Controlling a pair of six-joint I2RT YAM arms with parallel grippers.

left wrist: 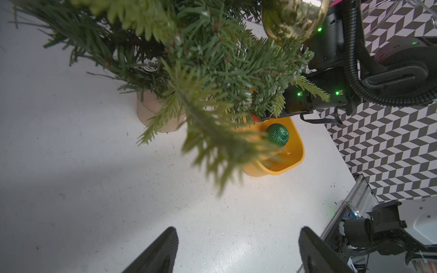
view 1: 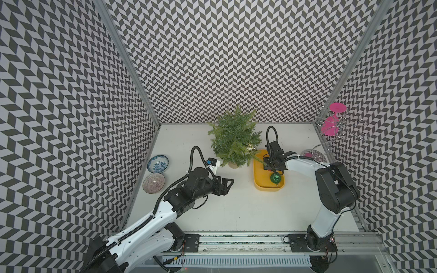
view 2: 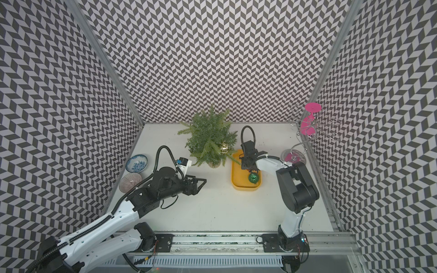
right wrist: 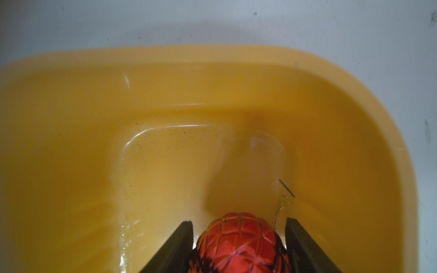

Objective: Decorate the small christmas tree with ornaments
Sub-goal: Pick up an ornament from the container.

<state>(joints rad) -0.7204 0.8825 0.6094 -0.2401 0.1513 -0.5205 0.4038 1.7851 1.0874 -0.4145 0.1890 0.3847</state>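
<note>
Well, my left jaws hang apart over the worktop (view 1: 236, 208) at centre-left. The small christmas tree (view 1: 233, 139) stands upper centre, with the gold ornament (view 1: 250, 148) on its lower-right branches. The green ornament (view 1: 275, 177) lies in the yellow tray (view 1: 259, 182). My right jaws closely flank the red ornament (right wrist: 238, 238) there; I can't tell if they grip it.

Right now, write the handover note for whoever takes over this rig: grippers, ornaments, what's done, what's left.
Grippers: left gripper open and empty, over the table near the small christmas tree. The right gripper is down in the yellow tray, jaws either side of the red ornament; a firm grip cannot be confirmed.
Done: gold ornament sits in the tree's branches.
Left: red ornament, then the green ornament lying in the tray, both onto the tree.
</note>
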